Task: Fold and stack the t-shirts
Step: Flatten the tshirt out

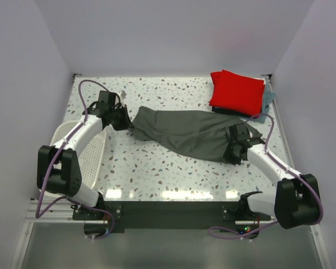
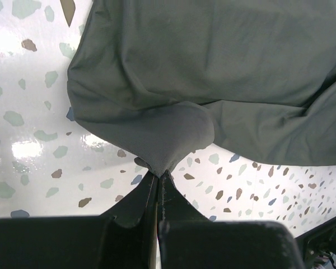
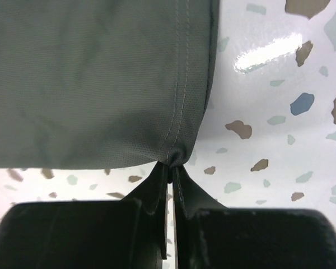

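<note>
Now the dark grey t-shirt [image 1: 185, 133] lies stretched between left hand [image 2: 158, 177] and right hand [image 3: 171, 168], both clenched on its edges.

Bright, even overhead light, with white glare patches on the glossy table [image 1: 157, 168].

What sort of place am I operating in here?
Probably a lab test booth: plain white walls enclose a speckled table, with robot arms bolted to a rail at its near edge.

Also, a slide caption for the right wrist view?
Right hand shut on a stitched corner of the grey shirt; speckled table behind.
</note>
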Available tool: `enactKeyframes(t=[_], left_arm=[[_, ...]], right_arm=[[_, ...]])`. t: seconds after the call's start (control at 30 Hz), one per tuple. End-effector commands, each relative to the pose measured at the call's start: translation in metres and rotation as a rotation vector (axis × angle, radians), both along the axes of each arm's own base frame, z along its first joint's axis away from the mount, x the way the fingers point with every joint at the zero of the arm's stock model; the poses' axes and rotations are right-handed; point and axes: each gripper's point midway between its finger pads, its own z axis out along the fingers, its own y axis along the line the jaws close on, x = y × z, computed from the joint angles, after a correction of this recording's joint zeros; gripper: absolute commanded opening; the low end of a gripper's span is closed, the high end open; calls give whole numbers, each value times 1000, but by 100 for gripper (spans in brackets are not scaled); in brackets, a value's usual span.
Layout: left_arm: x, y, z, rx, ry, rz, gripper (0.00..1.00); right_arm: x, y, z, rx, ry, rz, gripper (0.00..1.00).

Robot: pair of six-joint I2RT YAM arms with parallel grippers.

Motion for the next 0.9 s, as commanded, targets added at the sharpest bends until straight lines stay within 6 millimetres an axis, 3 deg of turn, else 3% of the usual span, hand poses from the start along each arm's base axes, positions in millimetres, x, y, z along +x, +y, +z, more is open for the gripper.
enactKeyframes(t=[0.0,0.07,0.17,0.2,0.23,0.27,0.3,0.33,0.37,0.4,0.43,0.47,0.5,0.53,0.57,0.6,0.7,0.8,0.87], left_arm=[[23,-2,45,-30,-118,3,0],[36,-4,66,-51,-159,13,0],[55,-10,102,-101,-217,23,0],[59,-12,112,-118,-229,22,0],[71,-15,137,-140,-275,29,0],[76,-17,150,-154,-294,27,0],[81,-18,159,-163,-303,30,0],[89,-21,196,-188,-376,32,0],[93,-22,211,-200,-403,32,0],[95,-22,225,-208,-423,35,0],[99,-23,258,-230,-489,38,0],[101,-23,273,-240,-515,41,0],[101,-22,286,-249,-535,45,0],[98,-21,317,-275,-596,53,0],[96,-19,333,-285,-629,58,0],[89,-16,354,-302,-681,62,0],[63,-8,411,-340,-838,84,0],[32,6,451,-345,-966,125,0],[18,13,464,-336,-1005,148,0]], right_arm=[[21,5,53,12,-108,33,0],[26,1,76,-5,-152,38,0],[37,-3,127,-23,-233,40,0],[44,-3,157,-18,-293,45,0],[47,-7,172,-20,-320,38,0],[50,-9,188,-26,-348,37,0],[55,-11,220,-32,-412,37,0],[57,-14,238,-40,-448,31,0],[60,-18,254,-56,-485,20,0],[64,-20,289,-59,-564,18,0],[66,-21,308,-61,-609,15,0],[67,-23,326,-66,-655,9,0],[65,-27,362,-70,-745,-1,0],[66,-28,378,-73,-783,-2,0],[64,-29,394,-75,-826,-4,0],[60,-33,423,-81,-902,-12,0],[46,-36,470,-87,-1055,-3,0],[23,-42,502,-90,-1193,-7,0],[3,-47,515,-88,-1258,-18,0]])
